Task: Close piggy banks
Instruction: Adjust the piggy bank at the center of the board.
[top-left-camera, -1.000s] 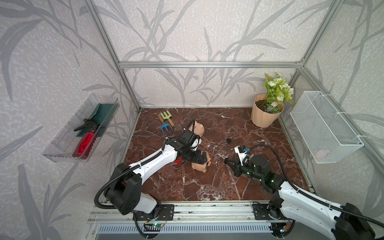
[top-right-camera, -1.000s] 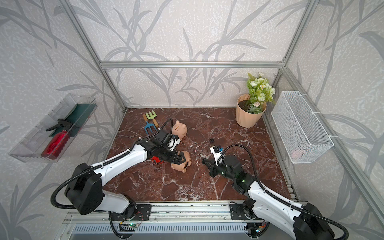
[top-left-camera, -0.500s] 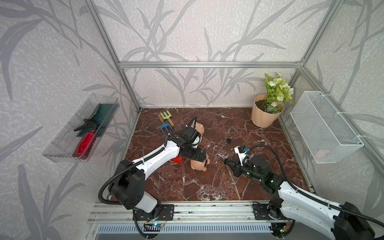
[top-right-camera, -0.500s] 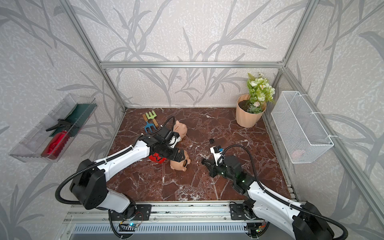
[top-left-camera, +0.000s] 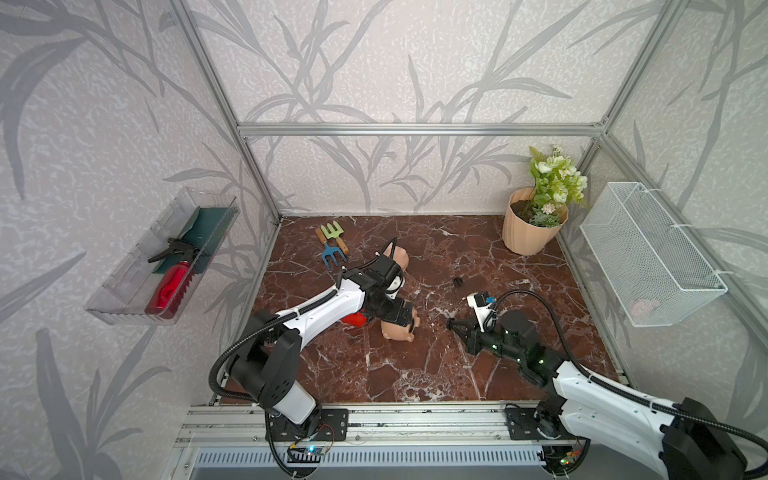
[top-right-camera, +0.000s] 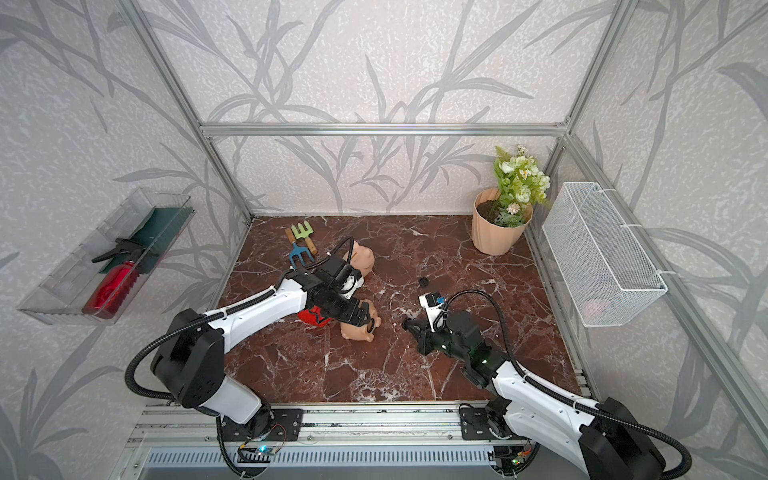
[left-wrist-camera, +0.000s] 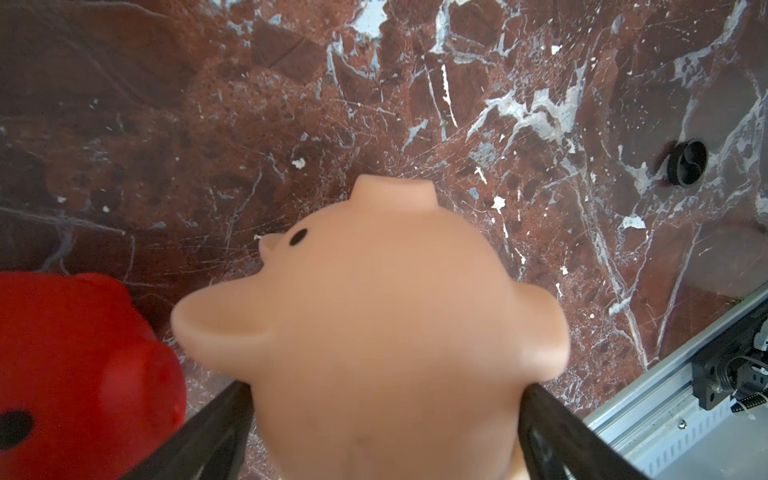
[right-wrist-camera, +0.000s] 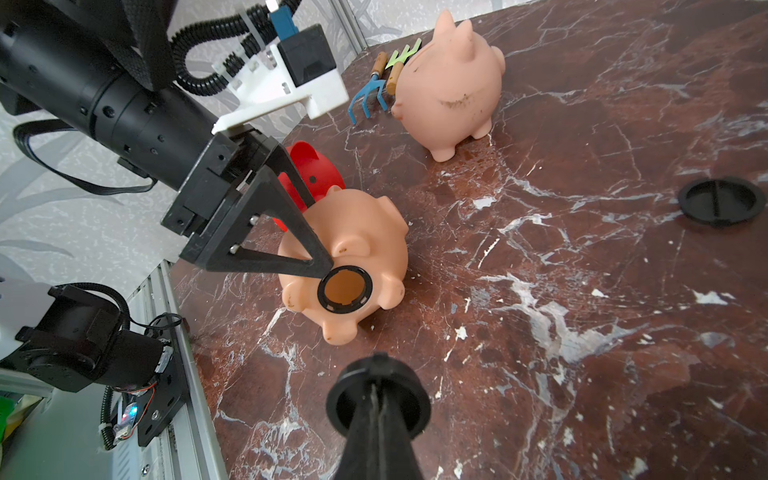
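Observation:
A peach piggy bank (right-wrist-camera: 365, 245) lies on its side on the marble floor, its ringed belly hole (right-wrist-camera: 344, 289) uncovered and facing my right arm. My left gripper (left-wrist-camera: 384, 388) straddles it from behind, with a finger against each flank of this pig (top-left-camera: 400, 331). A red piggy bank (top-left-camera: 355, 319) lies right beside it, under the left arm. Another peach piggy bank (top-left-camera: 400, 257) stands upright farther back. My right gripper (right-wrist-camera: 376, 390) is shut on a black round plug (right-wrist-camera: 345, 405), a short way in front of the open hole.
A loose black plug (top-left-camera: 458, 281) lies on the floor behind the right gripper. Small garden hand tools (top-left-camera: 332, 245) lie at the back left and a ribbed flower pot (top-left-camera: 528, 232) stands at the back right. A wire basket (top-left-camera: 648, 253) and a clear tray (top-left-camera: 166, 257) hang on the side walls.
The left jaws have narrowed onto the flanks of the lying peach pig, and that arm has shifted slightly. The right arm has stayed still with its plug.

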